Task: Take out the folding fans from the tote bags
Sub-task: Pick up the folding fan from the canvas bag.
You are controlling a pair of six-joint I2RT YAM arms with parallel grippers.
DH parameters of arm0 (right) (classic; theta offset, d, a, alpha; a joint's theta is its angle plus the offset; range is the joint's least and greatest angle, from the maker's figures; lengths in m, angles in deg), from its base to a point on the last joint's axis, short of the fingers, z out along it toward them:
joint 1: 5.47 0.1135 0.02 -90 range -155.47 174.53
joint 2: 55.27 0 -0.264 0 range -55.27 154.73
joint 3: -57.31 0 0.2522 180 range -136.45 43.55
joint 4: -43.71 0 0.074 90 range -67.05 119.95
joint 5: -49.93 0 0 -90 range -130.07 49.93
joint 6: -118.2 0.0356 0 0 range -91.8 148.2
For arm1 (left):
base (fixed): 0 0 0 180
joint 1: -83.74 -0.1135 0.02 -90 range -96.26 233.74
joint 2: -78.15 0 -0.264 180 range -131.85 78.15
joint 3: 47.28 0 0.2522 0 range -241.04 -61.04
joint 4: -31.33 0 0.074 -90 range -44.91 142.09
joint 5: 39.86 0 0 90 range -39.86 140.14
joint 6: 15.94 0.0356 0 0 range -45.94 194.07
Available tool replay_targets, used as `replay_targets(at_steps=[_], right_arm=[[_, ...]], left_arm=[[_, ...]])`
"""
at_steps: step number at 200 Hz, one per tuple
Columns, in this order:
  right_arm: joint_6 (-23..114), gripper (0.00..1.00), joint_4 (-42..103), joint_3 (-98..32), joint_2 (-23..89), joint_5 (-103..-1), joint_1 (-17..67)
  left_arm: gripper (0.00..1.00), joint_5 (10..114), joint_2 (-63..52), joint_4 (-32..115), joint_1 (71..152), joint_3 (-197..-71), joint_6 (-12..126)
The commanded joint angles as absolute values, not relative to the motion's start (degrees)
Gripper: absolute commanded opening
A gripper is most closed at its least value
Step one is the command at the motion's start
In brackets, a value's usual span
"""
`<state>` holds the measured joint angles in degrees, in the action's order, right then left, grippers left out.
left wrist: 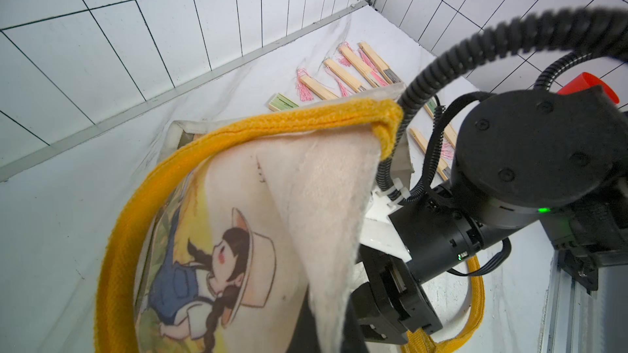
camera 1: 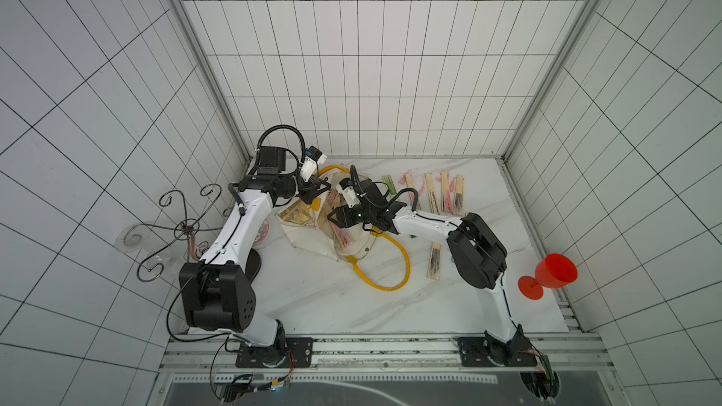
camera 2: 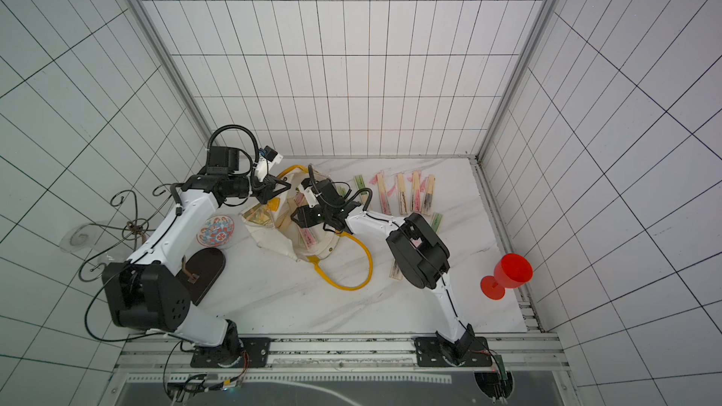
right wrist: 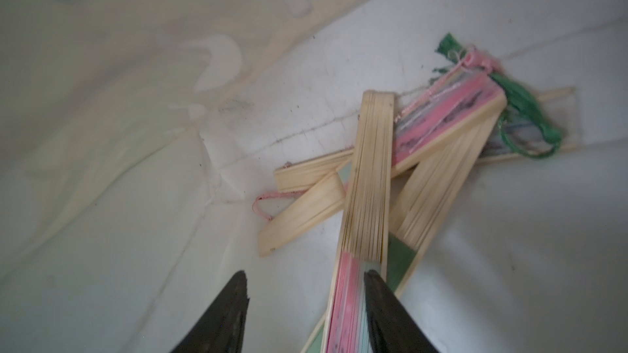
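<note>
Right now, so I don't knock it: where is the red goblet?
In both top views the red goblet sits by the table's right edge, just right of the right arm's elbow.

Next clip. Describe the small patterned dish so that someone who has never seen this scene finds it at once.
Look to the left side of the marble table, where the left arm stretches toward the cream tote bag. Beside that arm, between the bag and a dark oval base, sits a small round dish. It alone carries a red-and-blue pattern.
</note>
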<state>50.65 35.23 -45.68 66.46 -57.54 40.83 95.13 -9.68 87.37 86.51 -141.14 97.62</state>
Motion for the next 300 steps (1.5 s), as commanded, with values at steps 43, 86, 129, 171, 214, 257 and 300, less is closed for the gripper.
replay_targets(at_steps=[43, 86, 129, 171, 214, 257, 300], right_arm=[[45.8, 0.57, 39.8, -45.1, 70.0, -42.1, 42.6], [46.4, 0.58, 41.4, -45.9, 72.7, -51.0, 42.6], [49.3, 0.58, 40.5, -46.1, 73.0, -57.9, 41.3], [57.1, 0.56, 42.0, -43.6, 72.2, -67.1, 39.6], [63.4, 0.48, 45.2, -43.3, 73.9, -73.6, 38.5], [63.7, 0.47, 41.7, -45.5, 75.1, -73.7, 38.5], [60.9, 0.47, 33.6, -48.8, 76.6, -67.8, 38.8]], left_arm=[[0.00, 100.9, -7.2, 83.8, 86.7, -143.3, 96.0], [0.00, 104.3, -7.3, 83.2, 86.7, -144.3, 95.7], [0.00, 106.5, -8.2, 84.1, 86.7, -145.6, 96.6], [0.00, 106.0, -9.4, 85.8, 86.7, -146.6, 98.2], [0.00, 106.0, -9.6, 86.0, 86.8, -146.3, 98.0], [0.00, 105.9, -9.3, 86.0, 86.9, -146.0, 98.1], [0.00, 106.4, -9.1, 86.0, 87.1, -145.8, 98.1]])
